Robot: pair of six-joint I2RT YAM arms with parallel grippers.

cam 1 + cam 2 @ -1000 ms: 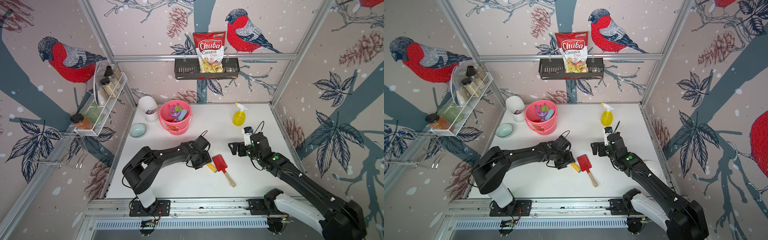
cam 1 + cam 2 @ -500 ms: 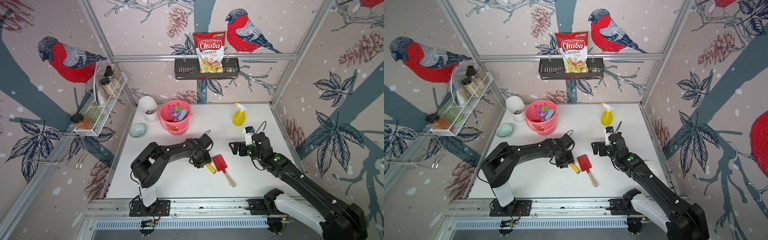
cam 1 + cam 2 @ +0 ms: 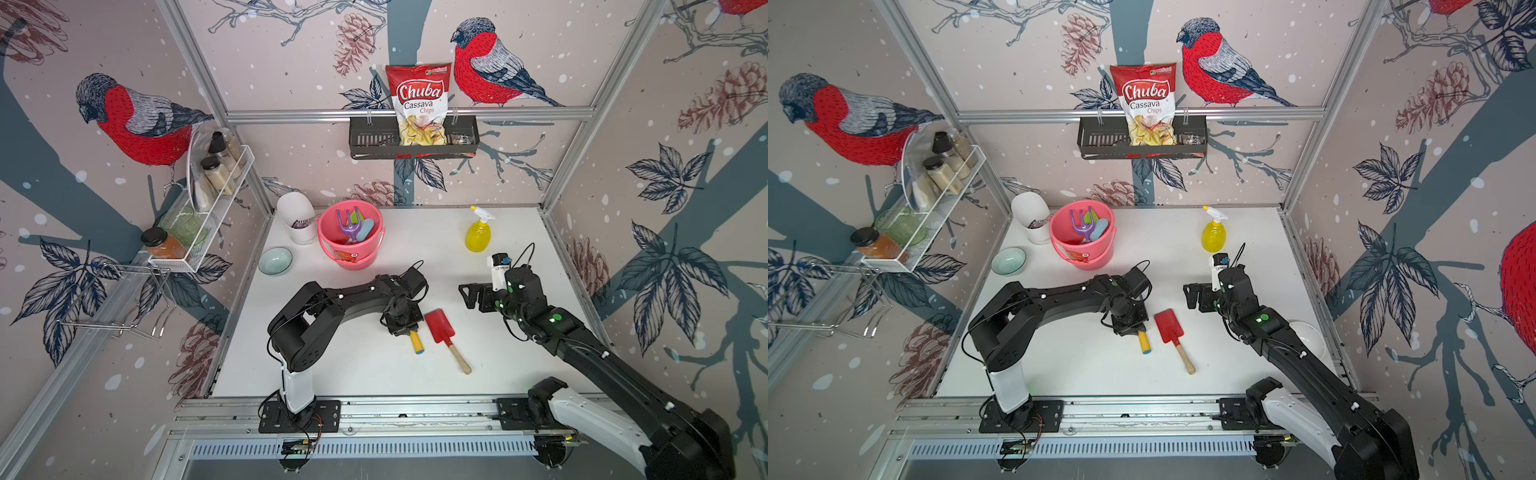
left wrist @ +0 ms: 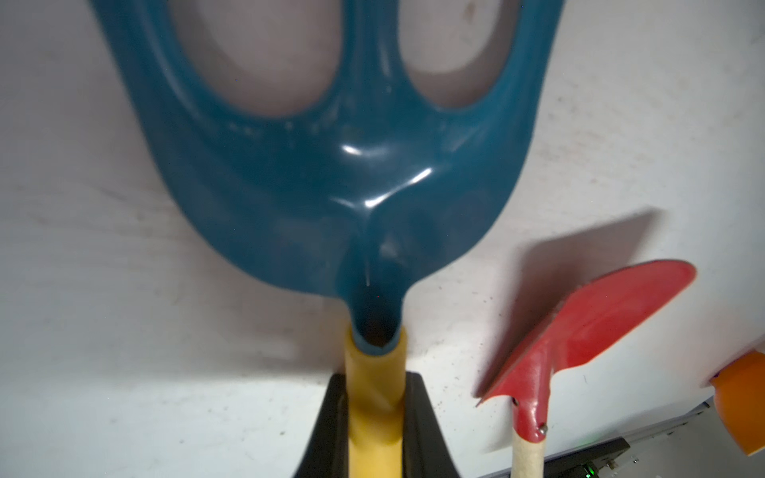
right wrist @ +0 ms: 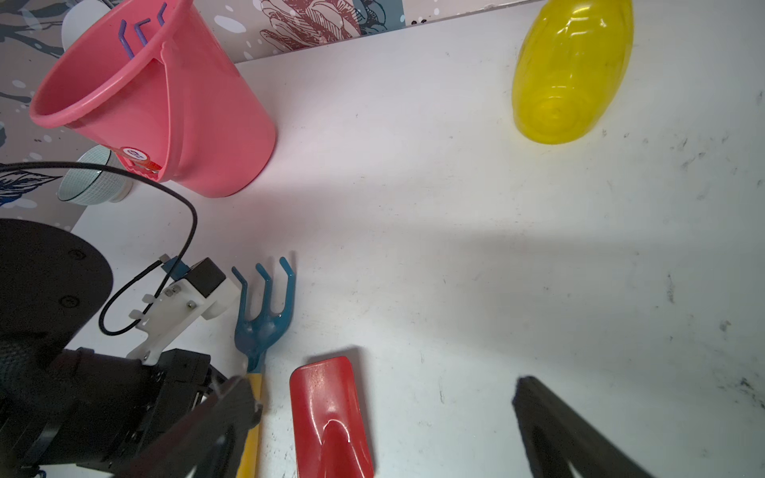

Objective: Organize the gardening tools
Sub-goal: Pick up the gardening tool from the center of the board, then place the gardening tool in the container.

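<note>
Up close, the left gripper (image 4: 374,389) clamps the yellow handle of the blue-yellow fork (image 4: 327,194); from above, the tines are hidden beneath it.

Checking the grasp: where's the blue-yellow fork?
The blue-yellow fork lies mid-table in both top views, left of the red shovel, its yellow handle between the left gripper's jaws.

The left arm (image 3: 328,307) and right arm (image 3: 590,353) are matte black, with white base links (image 3: 297,386) on black bolted plates (image 3: 299,415). Thin black cables (image 3: 417,264) loop at the wrists; green dots (image 3: 556,319) mark the right arm.
</note>
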